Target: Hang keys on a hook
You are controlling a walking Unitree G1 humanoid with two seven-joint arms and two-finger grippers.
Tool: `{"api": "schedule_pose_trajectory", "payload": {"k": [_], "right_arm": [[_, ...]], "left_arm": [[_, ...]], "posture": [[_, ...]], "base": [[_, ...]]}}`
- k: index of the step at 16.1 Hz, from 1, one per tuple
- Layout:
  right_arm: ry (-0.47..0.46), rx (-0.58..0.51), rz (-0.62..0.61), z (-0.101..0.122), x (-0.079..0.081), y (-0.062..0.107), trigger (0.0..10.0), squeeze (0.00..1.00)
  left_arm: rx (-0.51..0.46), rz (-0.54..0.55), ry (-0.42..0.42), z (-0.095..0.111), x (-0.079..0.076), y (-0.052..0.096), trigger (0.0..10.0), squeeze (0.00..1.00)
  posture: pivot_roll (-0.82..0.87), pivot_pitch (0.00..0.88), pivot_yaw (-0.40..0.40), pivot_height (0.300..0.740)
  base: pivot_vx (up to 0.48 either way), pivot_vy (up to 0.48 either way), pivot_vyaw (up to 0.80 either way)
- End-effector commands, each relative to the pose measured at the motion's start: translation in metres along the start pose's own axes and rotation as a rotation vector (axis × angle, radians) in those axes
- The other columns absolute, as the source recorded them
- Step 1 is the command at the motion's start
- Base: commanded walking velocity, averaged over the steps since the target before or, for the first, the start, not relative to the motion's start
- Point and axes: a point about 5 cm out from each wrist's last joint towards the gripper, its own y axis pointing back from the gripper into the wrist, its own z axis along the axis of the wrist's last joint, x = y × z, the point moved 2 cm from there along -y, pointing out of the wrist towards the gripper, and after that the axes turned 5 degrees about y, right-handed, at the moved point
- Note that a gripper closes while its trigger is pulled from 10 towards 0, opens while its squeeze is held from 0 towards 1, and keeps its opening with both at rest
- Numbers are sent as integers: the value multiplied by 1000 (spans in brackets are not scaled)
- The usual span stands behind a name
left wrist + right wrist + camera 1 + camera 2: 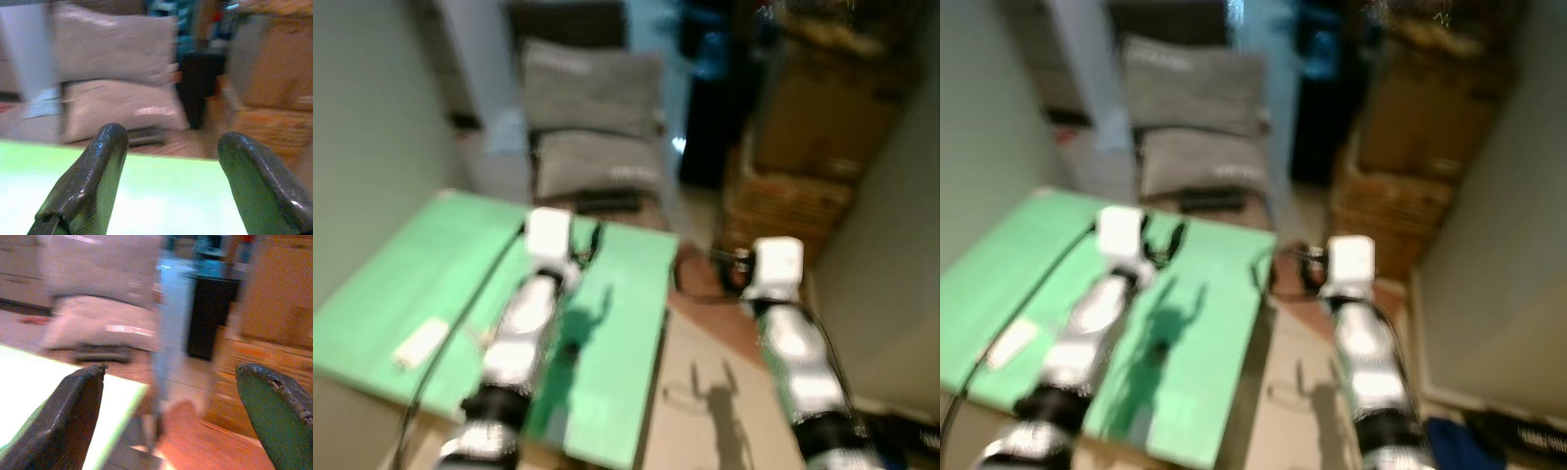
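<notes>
Well, you're right at the start of this one, by the look of it. Everything's blurred, so the head camera is probably on the move. Your left gripper (589, 245) is out over the far part of the flat bright-green tabletop (401, 284), fingers spread apart with nothing between them; the left wrist view confirms it, two black fingers (83, 186) wide with only green surface and grey cushions beyond. Your right gripper (1293, 266) is hanging off the table's right edge, above the reddish-brown floor (210, 445). Its fingers (63, 421) are parted too, empty.

Now, the keys: you can't pick them out for certain anywhere. There's a small pale flat object (419, 343) lying on the near left of the green top, well apart from both grippers, but it's too smeared to call. No hook can be made out either. Ahead sit two stacked grey cushions (592, 127), a tall dark cabinet (710, 117) and brown cardboard boxes (813, 147) to the right.

So, as it stands: nothing grasped, nothing hung. You've got the finding, the pickup, the carry and the hanging all left to do.
</notes>
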Motion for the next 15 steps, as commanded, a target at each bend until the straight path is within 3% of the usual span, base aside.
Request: {"api": "schedule_pose_trajectory", "payload": {"k": [1, 3, 4, 6, 8, 10, 13, 15], "right_arm": [[-6, 26, -15, -4, -5, 1, 10000, 0], [-14, 31, -2, -5, -2, 1, 10000, 0], [-12, 31, 6, -5, -1, 2, 10000, 0], [-10, 32, 14, -6, 0, 4, 10000, 0], [-8, 45, 21, -9, 0, 7, 10000, 0], [-11, 41, 18, -9, 0, 9, 10000, 0], [2, 36, 9, -10, -7, 19, 10000, 0], [3, 43, 4, -12, -13, 26, 10000, 0]], "left_arm": [[73, -43, -40, -5, -7, -5, 10000, 0], [207, -41, -37, -21, -6, -10, 10000, 0], [228, -45, -28, -24, -7, -12, 10000, 0], [219, -48, -26, -20, -6, -17, 10000, 0], [148, 11, -38, -6, 5, -18, 10000, 0], [163, 18, -42, -9, 9, -15, 10000, 0], [348, 34, 14, -45, 9, -8, 10000, 0], [382, 28, 34, -51, 5, -8, 10000, 0]], "posture": [[-48, 0, 25, 740], [-46, 0, 22, 740], [-50, 0, 23, 740], [-64, 0, 28, 740], [-65, 0, 34, 740], [-66, 0, 35, 740], [-90, 0, 30, 740], [-98, 0, 29, 740]], "base": [[0, 0, 0], [0, 0, 0], [0, 0, 0], [0, 0, 0], [0, 0, 0], [0, 0, 0], [0, 0, 0], [0, 0, 0]]}}
